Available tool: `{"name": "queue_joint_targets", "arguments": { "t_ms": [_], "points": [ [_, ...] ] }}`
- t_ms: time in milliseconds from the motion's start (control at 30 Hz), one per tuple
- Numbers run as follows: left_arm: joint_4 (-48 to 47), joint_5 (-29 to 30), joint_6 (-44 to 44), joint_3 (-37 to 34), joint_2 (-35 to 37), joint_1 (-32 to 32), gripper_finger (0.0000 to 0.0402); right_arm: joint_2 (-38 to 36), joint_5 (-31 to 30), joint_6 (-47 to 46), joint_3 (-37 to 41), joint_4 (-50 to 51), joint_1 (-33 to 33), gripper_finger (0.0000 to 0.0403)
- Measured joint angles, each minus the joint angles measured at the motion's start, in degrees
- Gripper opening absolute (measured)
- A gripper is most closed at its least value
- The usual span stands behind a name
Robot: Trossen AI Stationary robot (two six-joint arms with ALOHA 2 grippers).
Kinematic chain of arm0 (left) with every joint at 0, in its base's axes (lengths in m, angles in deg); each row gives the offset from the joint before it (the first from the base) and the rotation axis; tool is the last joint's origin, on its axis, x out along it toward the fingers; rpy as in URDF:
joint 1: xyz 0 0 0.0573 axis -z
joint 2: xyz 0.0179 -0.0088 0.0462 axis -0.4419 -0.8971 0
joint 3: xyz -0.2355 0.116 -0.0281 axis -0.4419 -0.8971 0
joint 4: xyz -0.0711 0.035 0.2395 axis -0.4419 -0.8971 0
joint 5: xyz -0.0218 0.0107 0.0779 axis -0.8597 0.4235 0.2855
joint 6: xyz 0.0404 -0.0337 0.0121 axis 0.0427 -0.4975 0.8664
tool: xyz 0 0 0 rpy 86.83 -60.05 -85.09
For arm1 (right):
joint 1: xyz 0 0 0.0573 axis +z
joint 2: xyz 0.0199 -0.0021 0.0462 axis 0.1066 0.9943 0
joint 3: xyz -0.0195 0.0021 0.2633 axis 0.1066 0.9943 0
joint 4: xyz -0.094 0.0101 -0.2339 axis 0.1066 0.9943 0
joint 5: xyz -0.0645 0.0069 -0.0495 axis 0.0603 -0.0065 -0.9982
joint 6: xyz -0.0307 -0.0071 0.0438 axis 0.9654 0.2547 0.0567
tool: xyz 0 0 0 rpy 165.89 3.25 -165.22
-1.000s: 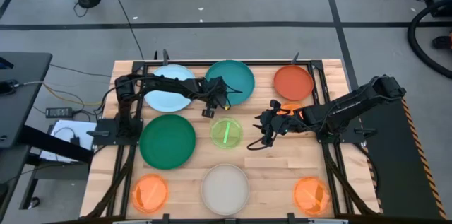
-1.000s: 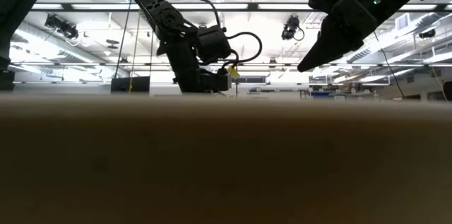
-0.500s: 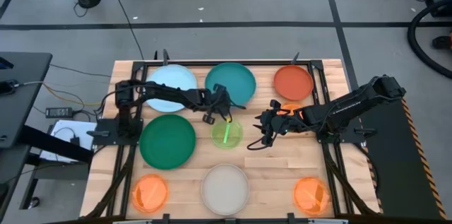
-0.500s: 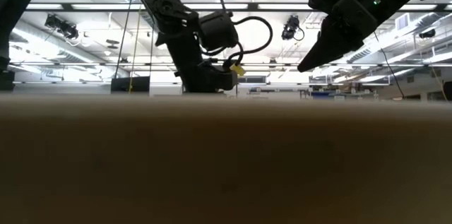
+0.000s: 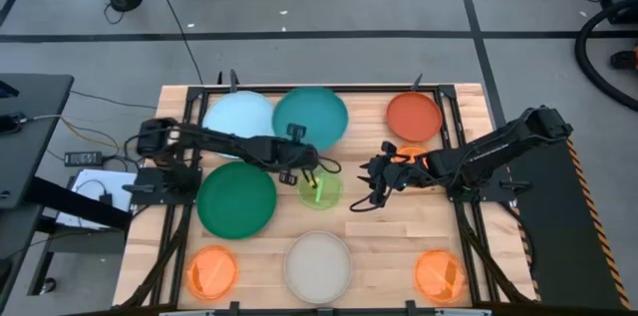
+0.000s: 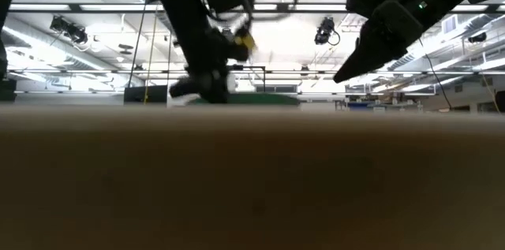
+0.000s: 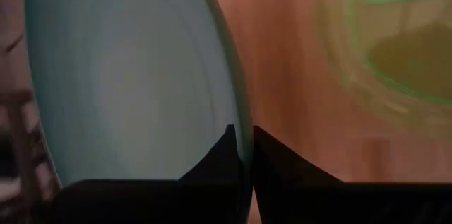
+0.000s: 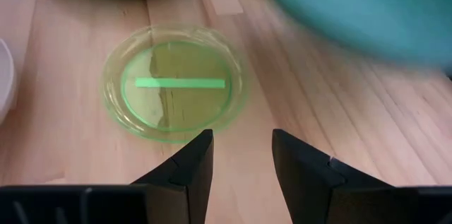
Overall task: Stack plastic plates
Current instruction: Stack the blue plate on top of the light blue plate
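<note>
Gripping teal plate [image 5: 310, 118], left hand [image 5: 302, 164]

Pale wood table [image 5: 379, 246], planks with fine grain, a soft shine. Smooth plastic teal plate [image 7: 134, 75], a bit glossy, pinched at its rim by matt black fingers [image 7: 212, 164]. See-through neon-green plate [image 8: 173, 83], shiny plastic. Matt-looking dark-green plate [image 5: 236, 199] and cream plate [image 5: 318, 266]. 2 dark matt arms.

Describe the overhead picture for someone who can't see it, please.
Seen from above, the left end effector grips the rim of a teal plate, overlapping a light-blue plate. The right end effector hovers open beside a small neon-green plate.
</note>
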Motion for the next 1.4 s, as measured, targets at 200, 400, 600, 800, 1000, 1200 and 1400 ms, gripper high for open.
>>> {"name": "queue_joint_targets", "arguments": {
  "t_ms": [200, 400, 600, 800, 1000, 1200, 1400],
  "points": [
    [-18.48, 0.74, -17.26, -0.01, 5.53, 0.82, 0.0023, 0.02, 0.03, -0.16, 1.23, -1.76, -0.55, 0.0155],
    [-32.34, 0.58, -37.58, -0.84, 7.22, -0.52, 0.0022, 0.02, 0.11, 0.33, 1.23, -3.61, -0.52, 0.0155],
    [-29.37, 0.60, -51.67, -4.46, 6.66, -4.72, 0.0022, 0.02, 0.11, 1.91, 1.23, -6.01, -0.53, 0.0155],
    [-24.11, -2.20, -55.71, -5.33, 6.61, -12.21, 0.0021, 0.02, 0.09, 4.62, 1.23, -10.59, -0.55, 0.0155],
    [-21.82, -3.24, -56.35, -5.30, 5.00, -14.58, 0.0021, 0.02, 0.06, 6.92, 1.23, -12.77, -0.55, 0.0155],
    [-22.11, -3.55, -56.31, -5.30, 3.02, -14.57, 0.0021, 0.02, 0.05, 7.54, 1.23, -12.70, -0.59, 0.0155],
    [-22.28, -3.50, -54.24, -5.28, 3.03, -14.75, 0.0032, 0.02, 0.94, 6.00, 1.23, -11.80, -0.59, 0.0155]
  ]
}}
